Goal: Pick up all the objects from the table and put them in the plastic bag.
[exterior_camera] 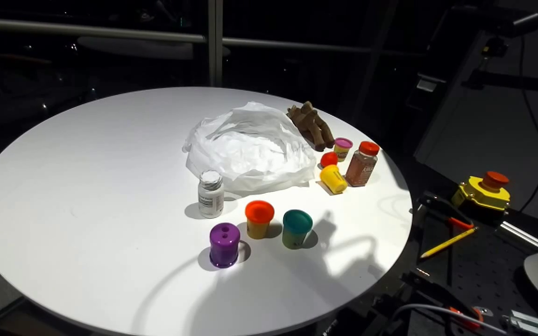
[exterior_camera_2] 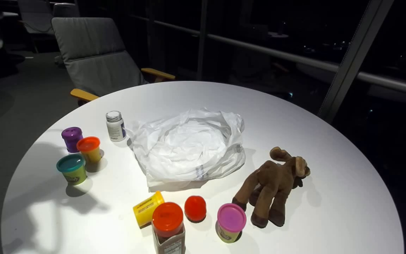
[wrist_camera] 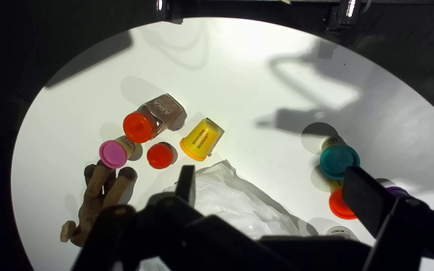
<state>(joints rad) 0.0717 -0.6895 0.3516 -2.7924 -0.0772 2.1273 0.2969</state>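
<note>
Below the tool (wrist_camera: 269,188), its jaws wide apart and empty, lie the plastic bag (wrist_camera: 236,203) and a tipped yellow cup (wrist_camera: 201,139), so picking seems the present step, next likely needing alignment over that cup.

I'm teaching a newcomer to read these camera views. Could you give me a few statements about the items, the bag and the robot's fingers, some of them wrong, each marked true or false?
1. The yellow cup lies on its side. True.
2. The brown furry toy is inside the plastic bag. False: it is on the table, outside the bag.
3. The white bottle is nearer the bag than the purple cup is. True.
4. The fingers are closed on the orange cup. False: they stand apart, gripping nothing.
5. The brown bottle has a green cap. False: its cap is red.
</note>
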